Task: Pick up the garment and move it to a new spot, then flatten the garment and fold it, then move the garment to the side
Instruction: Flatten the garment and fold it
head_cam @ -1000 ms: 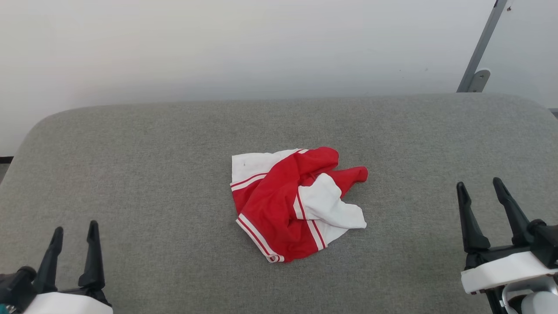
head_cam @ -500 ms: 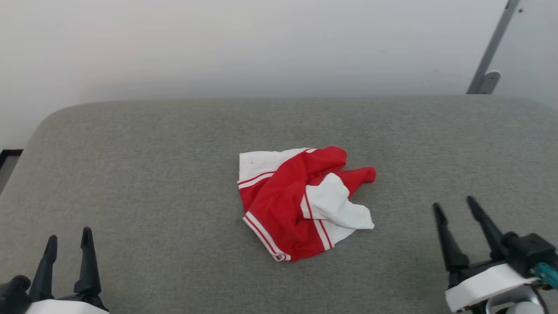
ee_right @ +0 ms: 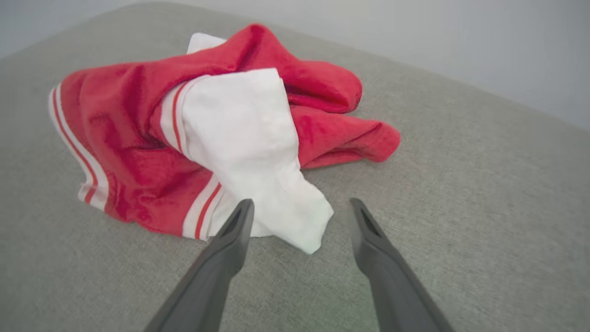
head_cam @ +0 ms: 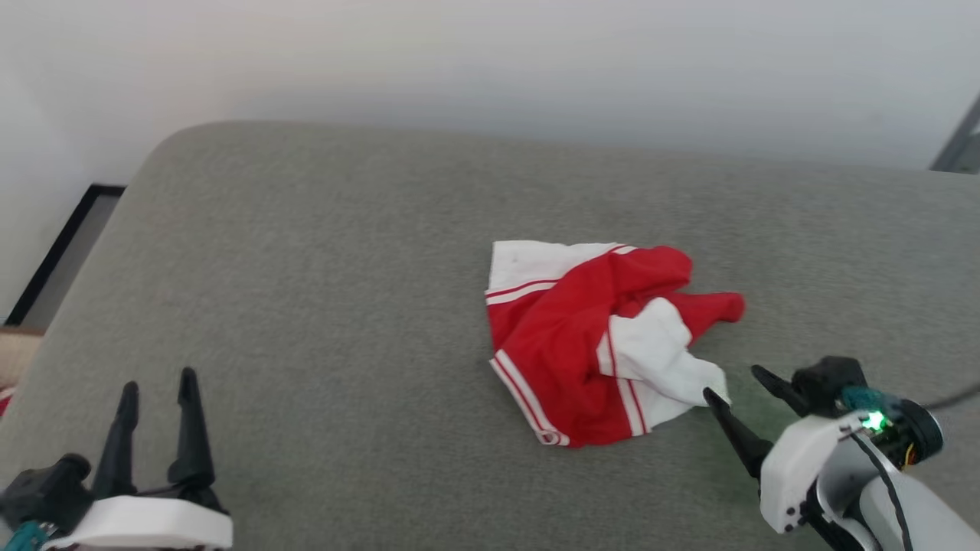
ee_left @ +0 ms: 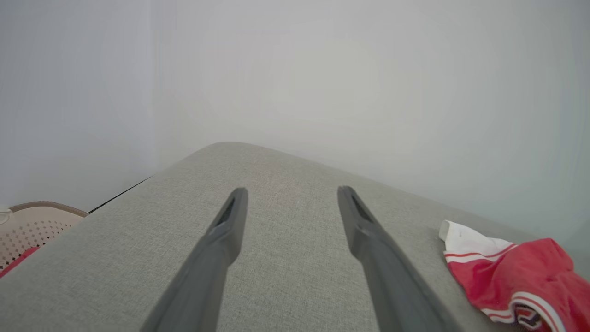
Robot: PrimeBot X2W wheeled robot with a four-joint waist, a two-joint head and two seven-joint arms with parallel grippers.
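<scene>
Two hands were open and neither held anything. Your right hand (head_cam: 731,381) had its fingers spread just beside the near right edge of the garment (head_cam: 605,344), and your left hand (head_cam: 158,379) was well apart from it at the near left of the table (head_cam: 344,268).

The garment lay crumpled a little right of the table's middle, red body bunched up, with a white sleeve end (ee_right: 249,152) flopped over the top. The tip of that sleeve end pointed into the gap between the right hand's fingers in the right wrist view.

The step in hand looked like the first pick-up. To do it well, you probably needed to avoid taking only that loose white tip. A pinch there would likely have lifted one sleeve and left the rest trailing. Reaching further in, so that the fingers bit where white met red, should have gathered more layers. You would also have wanted to keep the fingertips low enough to get under the fabric without ploughing into the grey cover.

No brand, label or writing could be read on the garment. A small dark patch by the striped hem in the left wrist view was too blurred to make out.
</scene>
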